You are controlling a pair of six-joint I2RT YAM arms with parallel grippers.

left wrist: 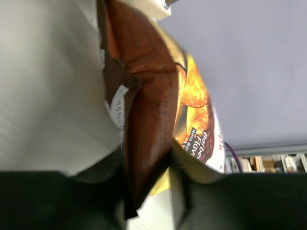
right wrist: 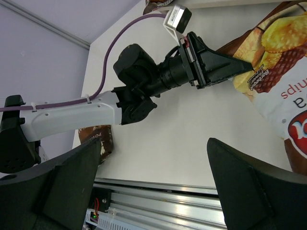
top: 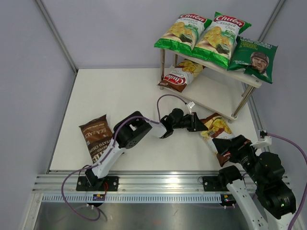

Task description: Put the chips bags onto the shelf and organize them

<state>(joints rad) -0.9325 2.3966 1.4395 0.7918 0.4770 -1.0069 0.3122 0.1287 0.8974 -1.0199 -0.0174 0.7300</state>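
The brown-red bag [top: 217, 125] lay on the desk [top: 120, 91] at about four o'clock, just before the shelf [top: 216, 93]. It was glossy and crumpled, one edge pinched in the left tool [top: 199, 125] — presumably to lift it beside its twin [top: 180, 76] on the lower board. The right tool [right wrist: 153, 143] hung spread at five o'clock, holding nothing. The dark Kettle bag [top: 96, 139] lay flat at eight o'clock.

Top view: the left gripper [top: 199, 125] covers the left edge of the near brown-red bag [top: 217, 125], and the right arm [top: 244, 155] hides its near end. The upper board [top: 247, 78] conceals the far part of the far brown-red bag [top: 178, 77]. The left arm [top: 112, 155] overlaps the Kettle bag [top: 95, 136] at its near right corner.

Left wrist view: the dark fingers [left wrist: 48, 201] are out of focus.

Right wrist view: the near brown-red bag is cut off at the right edge.
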